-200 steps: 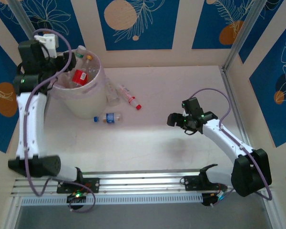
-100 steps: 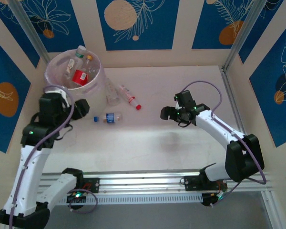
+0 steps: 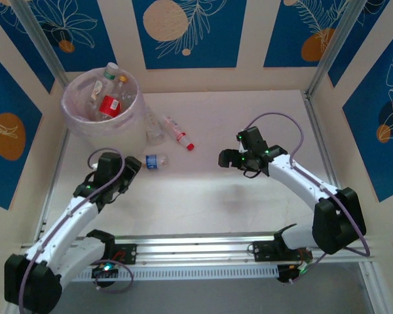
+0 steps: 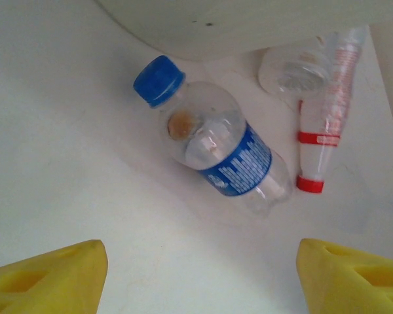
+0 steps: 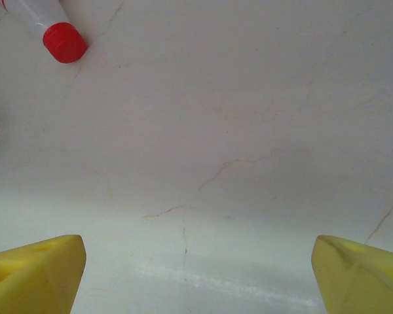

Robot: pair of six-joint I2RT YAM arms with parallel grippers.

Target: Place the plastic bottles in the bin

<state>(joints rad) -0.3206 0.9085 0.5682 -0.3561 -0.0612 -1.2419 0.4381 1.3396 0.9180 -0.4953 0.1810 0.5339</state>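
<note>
My left pincer [image 4: 200, 278], fingers apart, hangs over the blue-capped bottle [image 4: 217, 154] lying on the surface [image 4: 65, 163] just near of the bin [image 3: 110, 135]. My right pincer [image 5: 196, 275], also apart, hovers right of a red-capped bottle [image 5: 56, 33].

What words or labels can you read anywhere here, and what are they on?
No text reads clearly.
Blue-labelled bottle: white print on its label, too blurred to read.
Red-capped bottle: red print on the clear plastic, too blurred.
Red-labelled bottle in the bin: too small.
</note>
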